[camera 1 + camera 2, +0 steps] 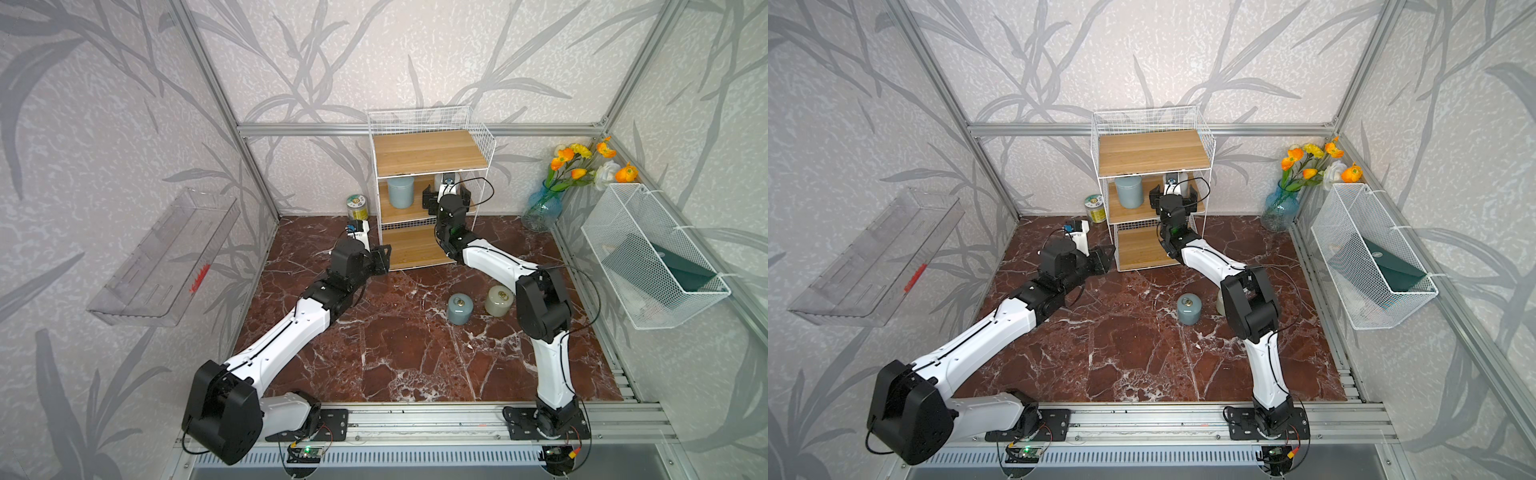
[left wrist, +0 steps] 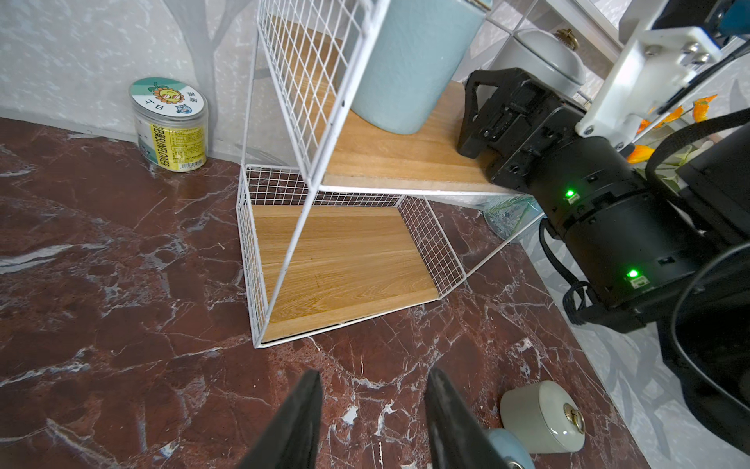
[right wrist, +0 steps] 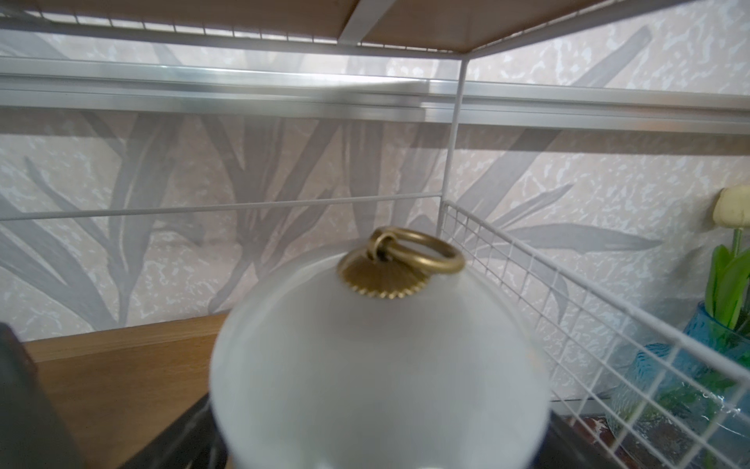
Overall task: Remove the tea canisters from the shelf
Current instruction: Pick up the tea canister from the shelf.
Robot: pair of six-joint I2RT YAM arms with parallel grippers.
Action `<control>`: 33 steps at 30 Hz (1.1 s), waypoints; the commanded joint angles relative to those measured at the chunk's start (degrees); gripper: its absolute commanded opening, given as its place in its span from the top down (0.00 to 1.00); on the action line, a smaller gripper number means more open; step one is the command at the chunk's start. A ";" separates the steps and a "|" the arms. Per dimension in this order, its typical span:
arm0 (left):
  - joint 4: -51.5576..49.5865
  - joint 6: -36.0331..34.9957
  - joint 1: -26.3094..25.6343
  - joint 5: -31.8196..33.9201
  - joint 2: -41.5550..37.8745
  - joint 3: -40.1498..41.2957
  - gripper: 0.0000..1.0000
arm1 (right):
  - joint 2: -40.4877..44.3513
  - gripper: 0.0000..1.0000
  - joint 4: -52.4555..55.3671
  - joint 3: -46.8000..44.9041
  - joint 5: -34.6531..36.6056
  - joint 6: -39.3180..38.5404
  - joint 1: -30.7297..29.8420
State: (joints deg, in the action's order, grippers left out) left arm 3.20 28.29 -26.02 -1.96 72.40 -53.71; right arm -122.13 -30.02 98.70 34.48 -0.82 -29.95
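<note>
- The white jar [image 2: 539, 57] is mostly hidden in both top views by the right wrist. The right wrist view shows it blurred, with its base cut off.
- The right gripper [image 1: 446, 194] has its jaws spread wide on either side of this jar, on the middle board of the shelf [image 1: 428, 153]. I cannot tell whether they press on it.
- The tall blue-grey jar [image 1: 401, 192] stands on the same board, to the left of the right gripper and apart from it. Its lid is tucked under the top board.
- The beige jar [image 1: 498, 300] stands on the table in front of the shelf. In a top view the right elbow covers most of it.
- The short blue-grey jar [image 1: 460, 308] stands just beside it.
- The right arm bends at the elbow and reaches up into the shelf.
- The left arm is held up and stretched. The left gripper [image 2: 373, 373] is loosened and empty, near the shelf's front corner.
</note>
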 commanded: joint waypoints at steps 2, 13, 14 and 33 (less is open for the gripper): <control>-0.29 0.27 0.36 0.15 -0.70 0.82 0.56 | -1.83 0.13 3.08 1.89 0.24 -1.74 0.87; -0.46 0.71 0.45 -0.08 -0.73 1.46 0.56 | -2.95 0.30 1.83 1.52 1.53 -2.18 0.95; -0.47 0.70 0.45 -0.15 -0.68 1.42 0.56 | -2.65 0.32 1.29 0.85 1.68 -2.28 1.00; 0.66 2.19 0.47 -1.51 -0.06 2.08 0.57 | 6.60 0.53 -8.66 -13.26 1.84 -4.42 -1.11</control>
State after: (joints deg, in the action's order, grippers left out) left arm 3.18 30.00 -25.76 -2.94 72.42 -52.21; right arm -117.25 -39.40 88.16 35.51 -2.92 -30.48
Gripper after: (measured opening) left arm 0.434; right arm 0.784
